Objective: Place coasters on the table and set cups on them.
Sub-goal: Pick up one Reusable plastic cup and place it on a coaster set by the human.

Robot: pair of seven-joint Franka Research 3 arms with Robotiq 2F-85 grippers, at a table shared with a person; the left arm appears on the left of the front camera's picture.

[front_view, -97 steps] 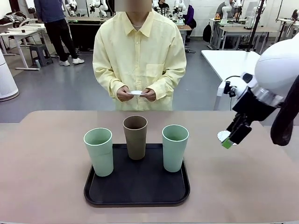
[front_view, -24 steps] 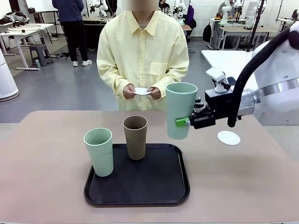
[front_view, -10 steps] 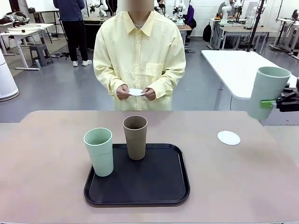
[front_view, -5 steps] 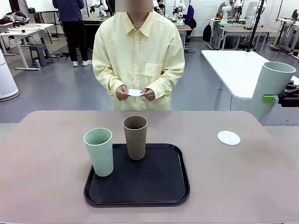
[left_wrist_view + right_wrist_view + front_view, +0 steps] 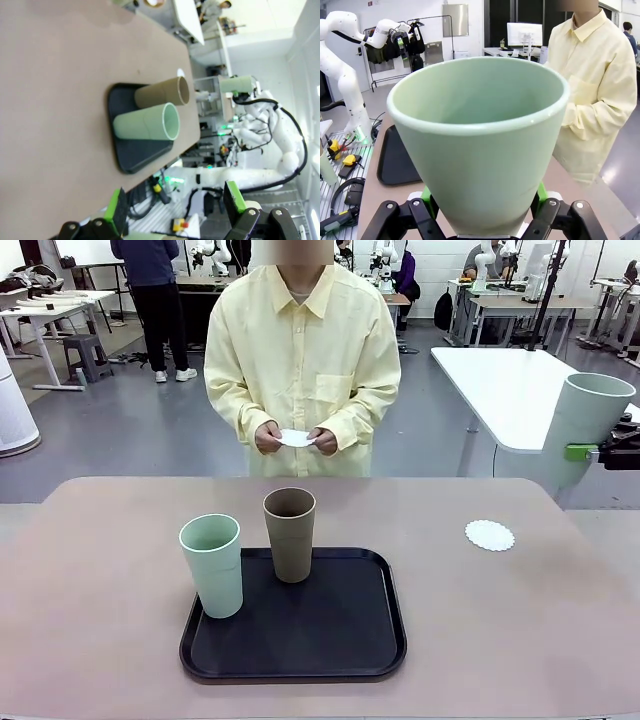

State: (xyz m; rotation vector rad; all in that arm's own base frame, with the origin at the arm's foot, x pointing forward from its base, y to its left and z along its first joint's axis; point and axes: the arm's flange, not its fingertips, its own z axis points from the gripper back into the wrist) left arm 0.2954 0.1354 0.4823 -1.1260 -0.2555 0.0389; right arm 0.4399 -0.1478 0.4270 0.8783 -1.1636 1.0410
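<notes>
At the far right, my right gripper [image 5: 603, 452] is shut on a mint green cup [image 5: 585, 425], held in the air above and to the right of a white lacy coaster [image 5: 489, 535] that lies on the beige table [image 5: 100, 590]. The right wrist view shows this cup [image 5: 480, 140] close up between my green pads [image 5: 541, 192]. A second mint cup [image 5: 212, 565] and a brown cup [image 5: 290, 534] stand on the black tray [image 5: 330, 640]. The person holds another coaster [image 5: 295, 438] in both hands. My left gripper [image 5: 175, 206] is open, well away from the cups [image 5: 145, 124].
The person in a yellow shirt stands at the table's far side, behind the tray. A white table [image 5: 500, 380] stands beyond the right corner. Bare tabletop lies left and right of the tray.
My right gripper has carried the mint cup from above the tray's right side to the far right, and over the last half second it has hardly moved. The person still holds a coaster.
</notes>
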